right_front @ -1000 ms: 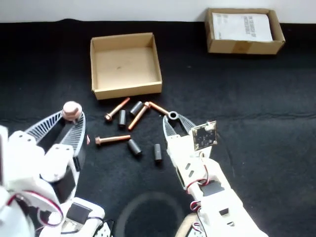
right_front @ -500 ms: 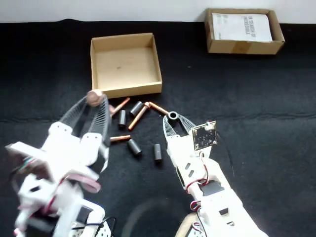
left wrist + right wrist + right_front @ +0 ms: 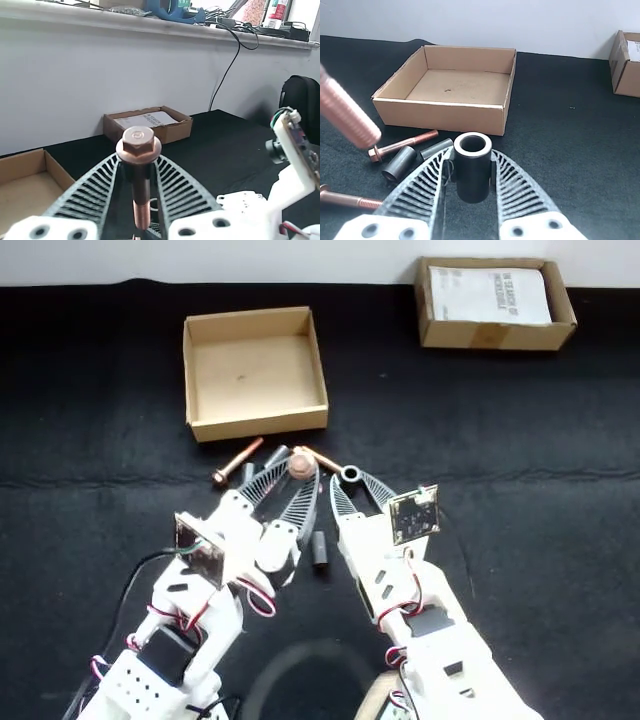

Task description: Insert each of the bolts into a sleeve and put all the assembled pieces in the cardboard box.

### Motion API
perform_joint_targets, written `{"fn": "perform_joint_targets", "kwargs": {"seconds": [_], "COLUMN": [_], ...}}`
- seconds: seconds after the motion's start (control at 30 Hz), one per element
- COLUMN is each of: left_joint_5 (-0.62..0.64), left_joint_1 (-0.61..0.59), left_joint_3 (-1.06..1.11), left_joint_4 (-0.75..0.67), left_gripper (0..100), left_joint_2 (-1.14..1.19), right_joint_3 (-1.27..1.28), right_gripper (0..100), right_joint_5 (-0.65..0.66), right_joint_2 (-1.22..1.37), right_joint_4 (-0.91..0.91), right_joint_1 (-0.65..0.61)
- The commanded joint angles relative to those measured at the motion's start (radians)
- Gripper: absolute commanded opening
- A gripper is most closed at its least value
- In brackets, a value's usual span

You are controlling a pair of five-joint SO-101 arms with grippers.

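Bolt (image 3: 141,144) clamped upright in left pincer (image 3: 140,162); sleeve (image 3: 472,172) clamped in right pincer (image 3: 472,157), just beside

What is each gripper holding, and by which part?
Left gripper: a bolt, by its shank under the head. Right gripper: a sleeve, by its sides.

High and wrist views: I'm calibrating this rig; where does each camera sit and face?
High view: fixed overhead, looking down on left arm, right arm and the open brown cardboard box.
Left wrist view: on that wrist, looking along the left hand, shut on a flanged copper bolt.
Right wrist view: likewise, right hand shut on a dark cylindrical sleeve.
All share the box.
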Motion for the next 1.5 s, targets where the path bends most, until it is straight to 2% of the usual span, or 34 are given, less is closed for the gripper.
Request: {"fn": "perform_joint_targets", "kwargs": {"seconds": [0.0,0.1,0.23,0.37,0.53,0.8,1.37,1.47], "left_joint_5": [-0.003,-0.003,0.0,0.112,0.183,0.176,0.172,0.129], "left_joint_1": [0.012,0.008,-0.031,-0.036,-0.021,0.013,0.005,0.001], "left_joint_3": [-0.008,-0.045,-0.189,-0.348,-0.464,-0.481,-0.478,-0.473], "left_joint_4": [-0.04,-0.058,-0.144,-0.158,-0.158,-0.153,-0.153,-0.153], "left_gripper": [1,1,1,1,1,1,1,1], "left_joint_2": [-0.007,0.077,0.341,0.604,0.763,0.792,0.794,0.796], "right_joint_3": [0.019,0.019,0.019,0.019,0.019,0.019,0.019,0.019], "right_gripper": [0.7,0.7,0.7,0.7,0.7,0.7,0.7,0.7], "right_joint_5": [-0.011,-0.011,-0.012,-0.012,-0.012,-0.009,-0.008,-0.008], "right_joint_2": [0.008,0.008,0.008,0.008,0.008,0.007,0.001,0.001], "right_joint_4": [-0.013,-0.013,-0.013,-0.013,-0.013,-0.013,-0.013,-0.013], "right_joint_1": [-0.007,-0.007,-0.007,-0.025,-0.033,-0.031,-0.028,-0.028]}}
